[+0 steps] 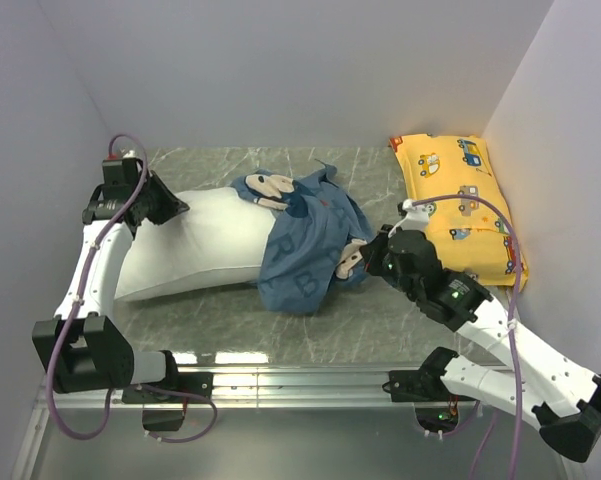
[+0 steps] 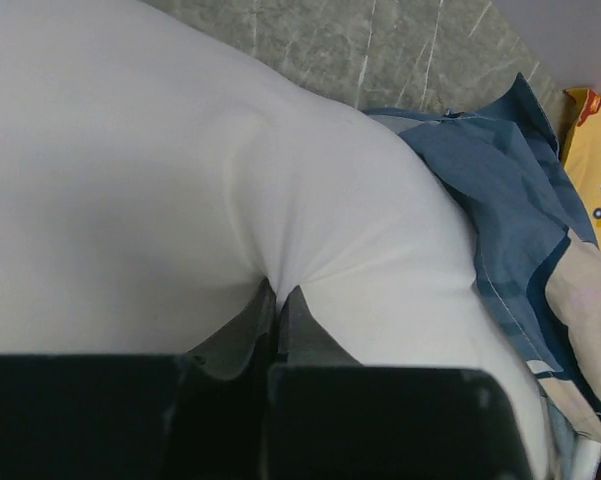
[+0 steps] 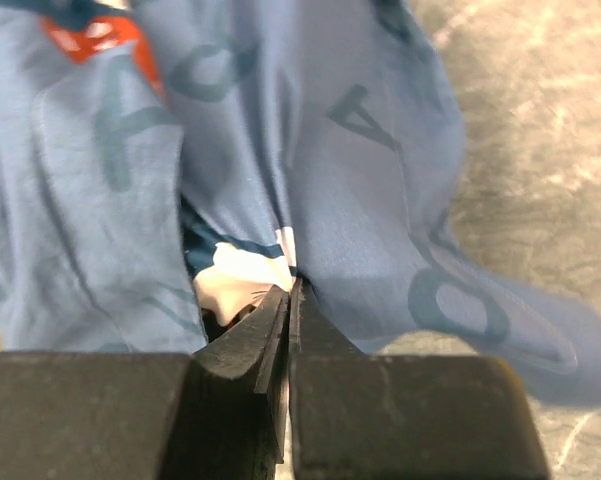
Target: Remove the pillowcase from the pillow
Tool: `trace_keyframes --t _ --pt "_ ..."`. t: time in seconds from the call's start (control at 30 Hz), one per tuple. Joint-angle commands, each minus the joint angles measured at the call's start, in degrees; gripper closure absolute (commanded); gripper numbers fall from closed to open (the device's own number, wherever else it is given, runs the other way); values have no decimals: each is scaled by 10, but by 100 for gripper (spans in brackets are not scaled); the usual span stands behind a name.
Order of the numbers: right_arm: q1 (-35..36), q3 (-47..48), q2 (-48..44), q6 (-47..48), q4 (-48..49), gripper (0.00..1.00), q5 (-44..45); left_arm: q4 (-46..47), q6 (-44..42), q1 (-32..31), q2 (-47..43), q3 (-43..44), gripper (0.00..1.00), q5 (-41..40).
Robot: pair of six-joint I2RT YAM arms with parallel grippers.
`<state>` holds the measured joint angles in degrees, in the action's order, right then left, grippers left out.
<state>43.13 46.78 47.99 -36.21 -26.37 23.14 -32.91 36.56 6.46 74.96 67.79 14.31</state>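
Observation:
The white pillow [image 1: 205, 245] lies across the table's left half, mostly bare. The dusty-blue pillowcase [image 1: 305, 250] is bunched over its right end and spills onto the table. My left gripper [image 1: 172, 208] is shut on a pinch of the pillow's white fabric [image 2: 278, 270] at its far left end. My right gripper [image 1: 365, 255] is shut on a fold of the pillowcase [image 3: 310, 180] at its right edge. In the left wrist view the pillowcase [image 2: 510, 190] shows at the right, past the pillow [image 2: 180, 180].
A yellow pillow [image 1: 462, 200] printed with cartoon cars lies at the back right against the right wall. The table is grey marble [image 1: 380, 170], walled on three sides. A metal rail [image 1: 300, 378] runs along the near edge.

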Motion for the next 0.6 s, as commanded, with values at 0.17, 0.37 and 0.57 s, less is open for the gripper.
trace_keyframes --t 0.17,0.37,0.57 --pt "-14 153 32 81 -101 100 45 15 -108 -145 -41 69 42 -194" --pt "21 248 76 95 -135 100 52 -45 -129 -305 -100 87 16 -226" --pt "30 338 124 117 -160 100 55 -93 -141 -469 -121 63 14 -293"
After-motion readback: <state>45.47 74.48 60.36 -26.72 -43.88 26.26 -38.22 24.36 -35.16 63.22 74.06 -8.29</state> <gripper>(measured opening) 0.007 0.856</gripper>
